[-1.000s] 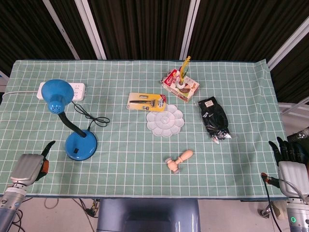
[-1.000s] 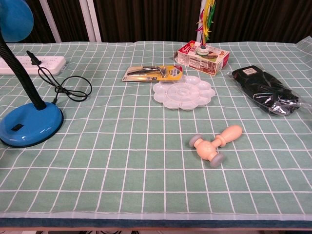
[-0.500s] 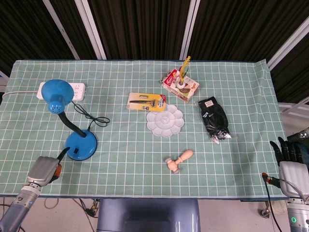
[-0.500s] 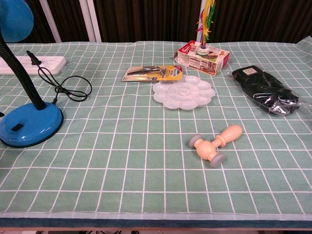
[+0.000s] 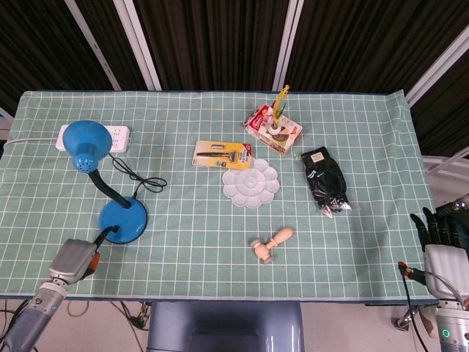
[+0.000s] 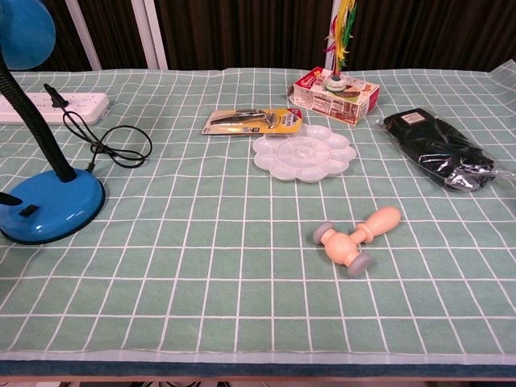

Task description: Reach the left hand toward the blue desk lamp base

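At the near left corner of the table, covered in a green checked cloth, I see my left robot hand sitting low over the front edge. One dark fingertip points up and right, its tip at the near rim of the round blue desk lamp base; from the head view I cannot tell whether they actually touch. In the chest view the base lies at the far left, and a dark fingertip shows at its left rim. Nothing is held in that robot hand; I cannot tell how its other fingers lie. My right robot hand hangs beyond the table's right edge, dark fingers upright and slightly apart, holding nothing, well apart from the lamp.
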You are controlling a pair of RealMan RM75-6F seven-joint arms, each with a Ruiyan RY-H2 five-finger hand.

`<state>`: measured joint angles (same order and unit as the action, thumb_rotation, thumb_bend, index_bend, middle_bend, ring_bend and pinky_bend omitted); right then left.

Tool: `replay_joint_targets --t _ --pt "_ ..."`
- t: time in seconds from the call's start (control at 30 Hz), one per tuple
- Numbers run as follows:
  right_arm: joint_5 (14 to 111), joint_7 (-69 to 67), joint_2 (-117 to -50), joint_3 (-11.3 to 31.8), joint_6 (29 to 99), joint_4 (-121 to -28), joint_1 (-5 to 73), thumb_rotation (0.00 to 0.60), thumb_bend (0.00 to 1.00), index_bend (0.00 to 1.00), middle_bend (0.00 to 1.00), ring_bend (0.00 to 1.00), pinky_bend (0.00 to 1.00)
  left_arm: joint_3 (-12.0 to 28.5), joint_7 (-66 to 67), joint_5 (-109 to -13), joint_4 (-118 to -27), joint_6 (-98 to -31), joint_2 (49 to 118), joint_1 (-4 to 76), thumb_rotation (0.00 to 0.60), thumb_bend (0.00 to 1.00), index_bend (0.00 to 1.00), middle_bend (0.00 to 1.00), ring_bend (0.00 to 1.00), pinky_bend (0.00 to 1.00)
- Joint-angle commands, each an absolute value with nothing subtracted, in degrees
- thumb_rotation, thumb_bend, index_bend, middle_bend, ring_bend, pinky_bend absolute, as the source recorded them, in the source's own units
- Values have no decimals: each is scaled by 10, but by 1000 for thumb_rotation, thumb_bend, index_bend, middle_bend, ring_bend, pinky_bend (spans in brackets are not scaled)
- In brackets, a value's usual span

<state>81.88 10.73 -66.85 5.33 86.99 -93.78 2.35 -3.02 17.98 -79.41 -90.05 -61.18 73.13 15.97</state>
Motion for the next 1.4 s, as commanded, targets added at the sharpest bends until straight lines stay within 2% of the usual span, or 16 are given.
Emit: replay_joint_targets --t 0.03,0.63,0.9,1.17,1.33,1.4 --pt "819 108 -669 53 870 -937 23 600 170 117 27 20 0 -30 184 -790 -899 -613 734 159 600 721 52 806 761 757" --pt "816 111 -669 55 870 -938 23 600 169 117 27 20 0 -35 198 -782 -899 -608 739 167 600 721 65 804 761 757" --pt "814 111 -670 55 870 -938 23 600 169 117 27 20 0 -39 205 -779 -897 -604 743 169 600 721 119 803 761 757" --pt "814 111 -671 56 871 -938 23 600 170 117 27 20 0 -42 214 -781 -898 -607 744 170 600 721 220 802 761 757" --pt "813 111 -671 57 871 -938 23 600 170 117 27 20 0 -42 216 -782 -900 -621 742 166 600 717 157 783 751 756" --pt "813 111 -671 57 871 -938 23 600 169 117 27 20 0 -38 213 -786 -908 -635 734 162 600 703 146 732 704 750"
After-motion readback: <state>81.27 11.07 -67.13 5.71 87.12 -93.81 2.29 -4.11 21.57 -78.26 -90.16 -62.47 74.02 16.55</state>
